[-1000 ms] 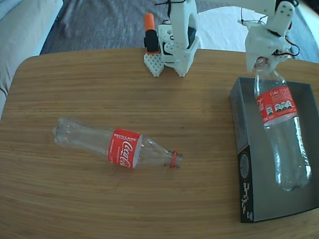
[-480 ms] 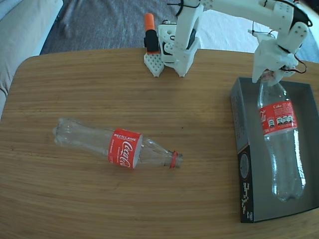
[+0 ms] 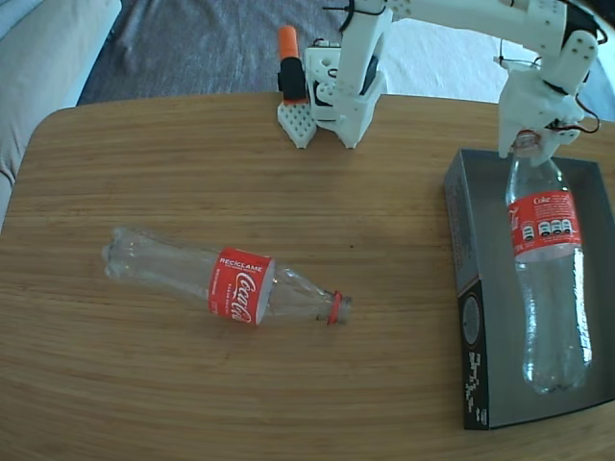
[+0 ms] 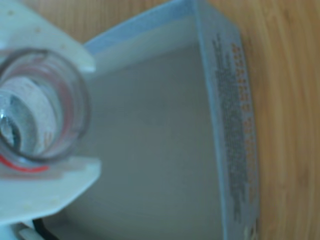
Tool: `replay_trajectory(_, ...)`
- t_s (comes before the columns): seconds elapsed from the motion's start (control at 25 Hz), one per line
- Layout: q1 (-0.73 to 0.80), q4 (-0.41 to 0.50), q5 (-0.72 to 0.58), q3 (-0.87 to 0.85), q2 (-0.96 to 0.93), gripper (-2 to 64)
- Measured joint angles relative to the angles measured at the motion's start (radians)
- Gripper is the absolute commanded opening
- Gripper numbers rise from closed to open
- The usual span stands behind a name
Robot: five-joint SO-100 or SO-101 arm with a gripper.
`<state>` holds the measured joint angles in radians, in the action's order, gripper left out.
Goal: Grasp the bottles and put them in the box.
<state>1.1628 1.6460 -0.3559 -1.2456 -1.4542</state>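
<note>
On the bench (image 3: 192, 375), a round-cornered wooden top, the box (image 3: 459, 240) sits at the right side of the fixed view, its long axis running away from the arm. One bottle (image 3: 551, 288) lies lengthwise inside it, base toward the near end wall, neck at the far end. The second bottle (image 3: 226, 283) lies on its side on bare wood, well apart from the box.

Hand (image 3: 528, 144): closed on the neck of the boxed bottle; the wrist view shows the open mouth (image 4: 37, 105) between two white fingers (image 4: 45, 192).

Risks, as judged:
- Bottle appears tilted, neck raised; releasing from here could let it roll or bounce against the box wall.
- Light box may shift if the withdrawing hand catches its far rim.
- Fingers snagging the neck ring could drag the bottle back out.
</note>
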Motion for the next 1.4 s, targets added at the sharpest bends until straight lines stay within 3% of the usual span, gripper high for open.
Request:
replay_trajectory(0.24,0.041,0.0,0.038,0.012,0.034,-0.3)
replay_trajectory(0.56,0.035,0.0,0.038,0.175,0.201,-0.3)
replay_trajectory(1.4,0.015,0.0,0.112,0.152,0.235,-0.3)
